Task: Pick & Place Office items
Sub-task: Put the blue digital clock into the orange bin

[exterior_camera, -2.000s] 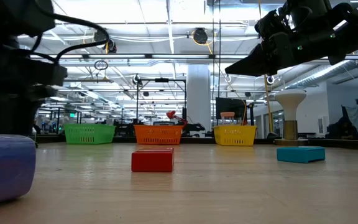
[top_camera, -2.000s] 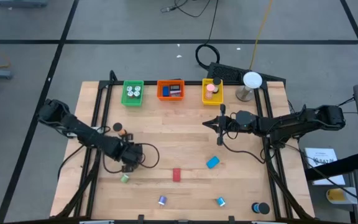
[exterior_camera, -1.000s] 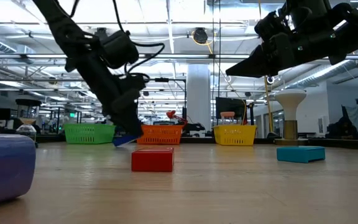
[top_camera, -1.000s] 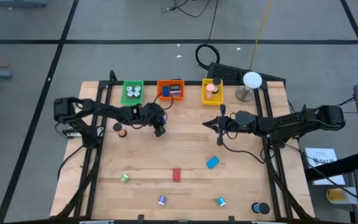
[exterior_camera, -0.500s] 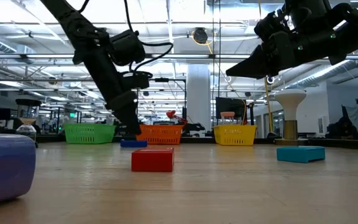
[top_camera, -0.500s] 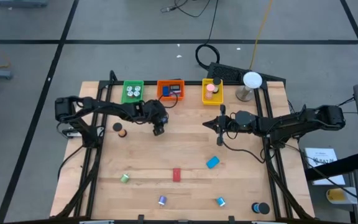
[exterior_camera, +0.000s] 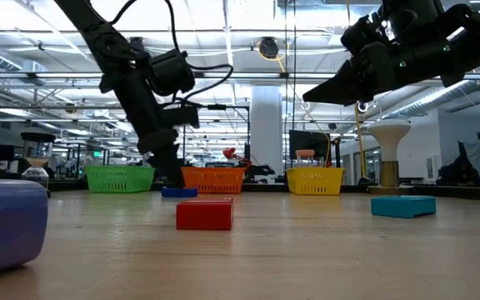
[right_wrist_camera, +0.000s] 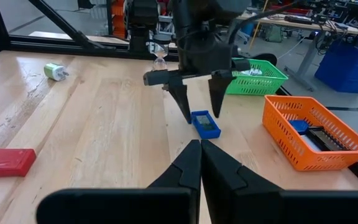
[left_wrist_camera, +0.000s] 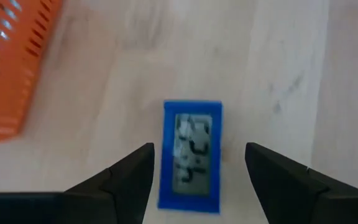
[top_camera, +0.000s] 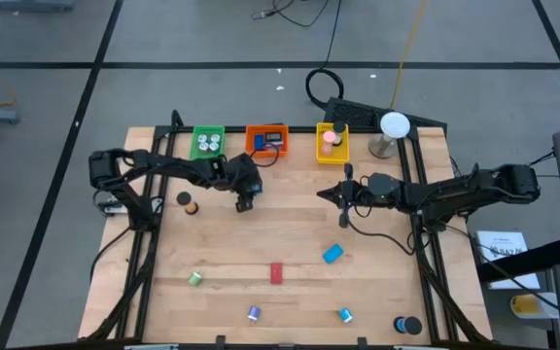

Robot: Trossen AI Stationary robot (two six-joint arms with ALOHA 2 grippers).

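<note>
Left claw over a small blue clock on the bench

The left claw (left_wrist_camera: pixel 194 165) hangs released above the blue clock (left_wrist_camera: pixel 191 155), fingers either side, not touching; it lies flat just beside the orange tray (top_camera: pixel 267 140), bare wood around. The right claw (right_wrist_camera: pixel 199 163) hovers clenched, empty, mid-bench.

On the bench (top_camera: pixel 290 228), the left gripper (top_camera: pixel 244 203) hangs at about eleven o'clock, just below the orange tray (top_camera: pixel 266 141). The right gripper (top_camera: pixel 340 193) sits at two o'clock, beyond a blue block (top_camera: pixel 332 254). A red block (top_camera: pixel 276 273) lies near six o'clock.
</note>
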